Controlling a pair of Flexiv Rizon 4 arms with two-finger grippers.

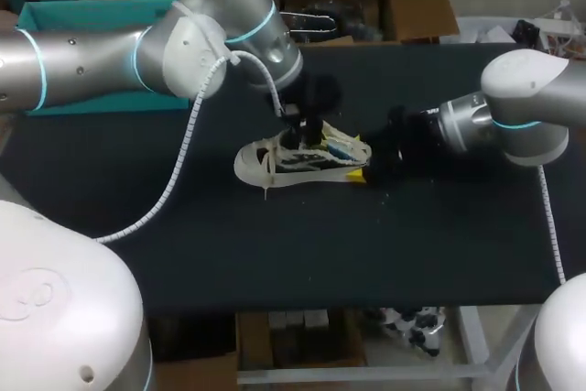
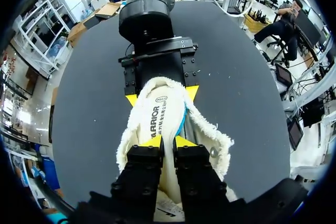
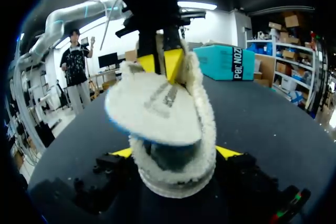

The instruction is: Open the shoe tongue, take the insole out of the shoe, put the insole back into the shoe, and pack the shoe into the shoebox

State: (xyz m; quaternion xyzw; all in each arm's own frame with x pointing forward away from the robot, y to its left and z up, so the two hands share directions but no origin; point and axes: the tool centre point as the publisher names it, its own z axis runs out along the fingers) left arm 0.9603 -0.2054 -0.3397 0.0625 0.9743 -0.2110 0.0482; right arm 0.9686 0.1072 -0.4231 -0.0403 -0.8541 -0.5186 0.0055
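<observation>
Shoe (image 1: pixel 275 164) near the middle of my black table (image 1: pixel 275 263), lying lengthwise across the head view, its fleecy white lining showing. The cloth surface is dark and matt all the way to its edges.

My left gripper (image 2: pixel 168 141) comes down from above onto the shoe's opening. Its yellow tips stand close together and pinch the white insole (image 2: pixel 157 111) between them. The insole rises tilted out of the shoe (its far end lies toward my other arm).

My right gripper (image 3: pixel 176 153) meets the shoe at the end nearer that arm. One yellow tip presses each side of it, so I read that claw as clamped on the shoe.

The teal shoebox (image 1: pixel 82 16) sits at the far left corner, partly behind my left arm, well apart from the shoe.
</observation>
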